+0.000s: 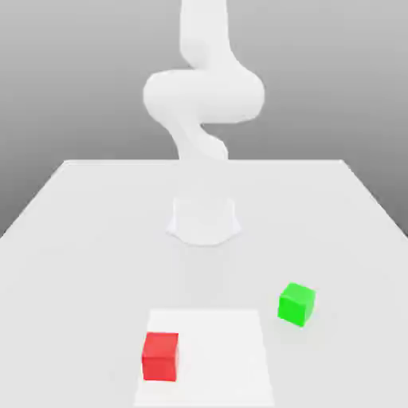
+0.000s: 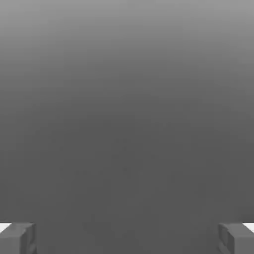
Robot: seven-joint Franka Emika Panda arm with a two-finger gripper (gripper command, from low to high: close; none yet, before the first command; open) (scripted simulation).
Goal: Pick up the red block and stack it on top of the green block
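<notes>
Desk (image 1: 96,279) pale, grey backdrop behind; white arm (image 1: 205,96) mounted toward far edge. Jaws (image 2: 127,240) wide apart, nothing between them. Red block (image 1: 160,357) near desk's near edge, exterior view's left, over left border of white sheet (image 1: 219,358); green block (image 1: 296,304) right of sheet, turned askew. Advisable: descend vertically, align with red block's flat sides, centre before closing. Blocks' rear faces hidden; sheet's near end cut off.

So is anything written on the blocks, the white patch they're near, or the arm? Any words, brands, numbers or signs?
None: no writing, number or sign can be read on the red block, green block, white patch or arm.
</notes>
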